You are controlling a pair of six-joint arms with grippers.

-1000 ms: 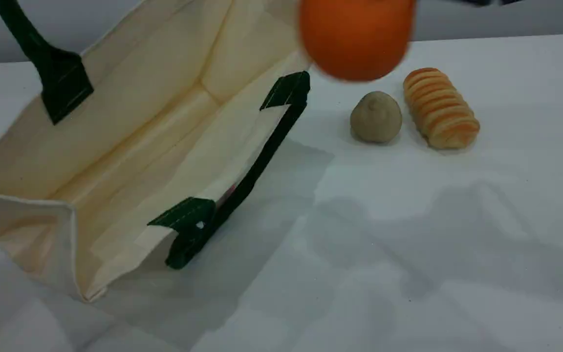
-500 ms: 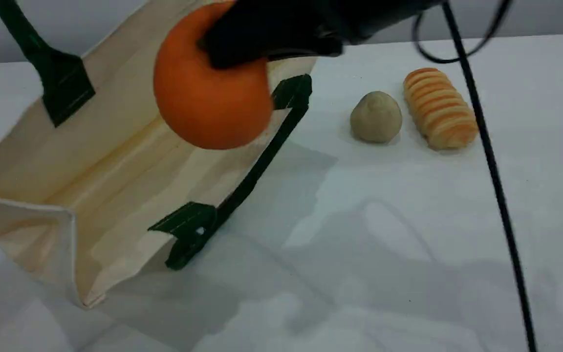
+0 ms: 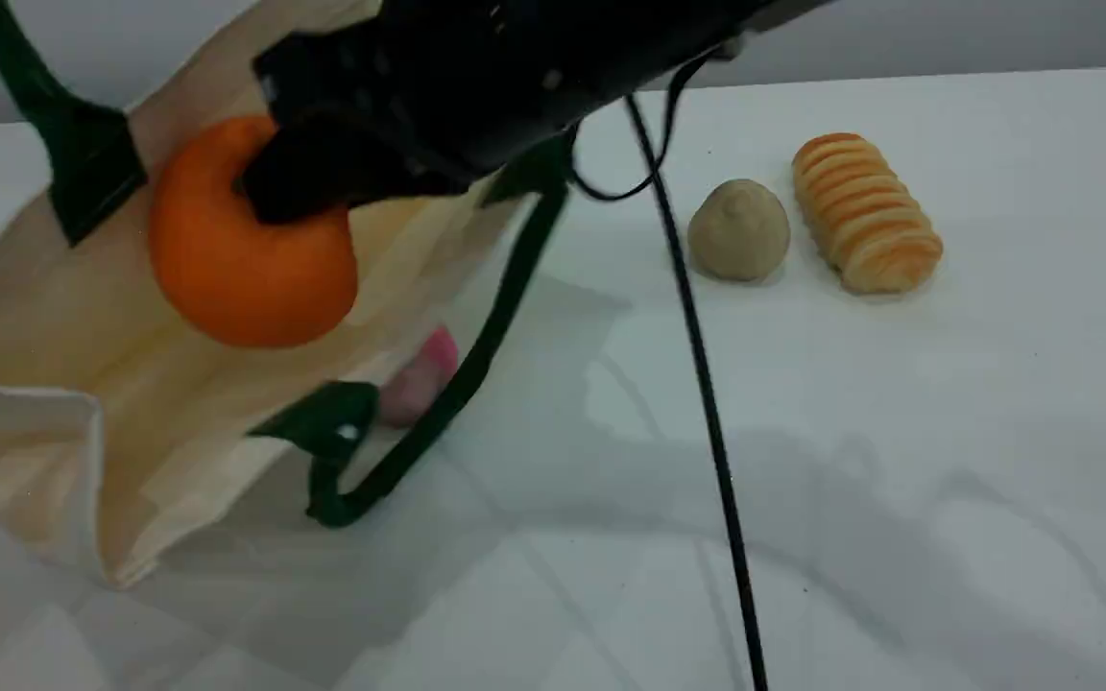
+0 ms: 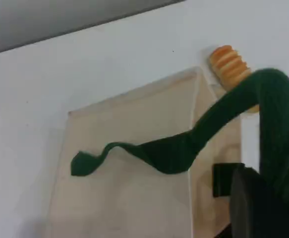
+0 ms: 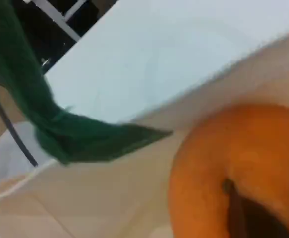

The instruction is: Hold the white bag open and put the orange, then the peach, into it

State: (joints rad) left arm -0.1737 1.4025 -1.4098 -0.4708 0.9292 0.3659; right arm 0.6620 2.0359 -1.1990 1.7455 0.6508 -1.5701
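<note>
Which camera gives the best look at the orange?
The scene view: nearly the whole orange shows, held by the right gripper at the white bag's mouth. The right wrist view shows only its top, blurred; the left wrist view misses it.

The white bag (image 4: 129, 198) showed as a cream panel across the lower middle of the frame, against the pale table (image 4: 85, 64), with a dark green tab (image 4: 226, 179) at its right edge. Its green handle (image 4: 184, 148) rose from the lower left of the panel to the right edge. There it thickened and curved down to the dark tip of the left gripper (image 4: 258, 208), which held it in the bottom right corner. A ridged orange bread roll (image 4: 226, 62) sat at the upper right, partly behind the handle.
</note>
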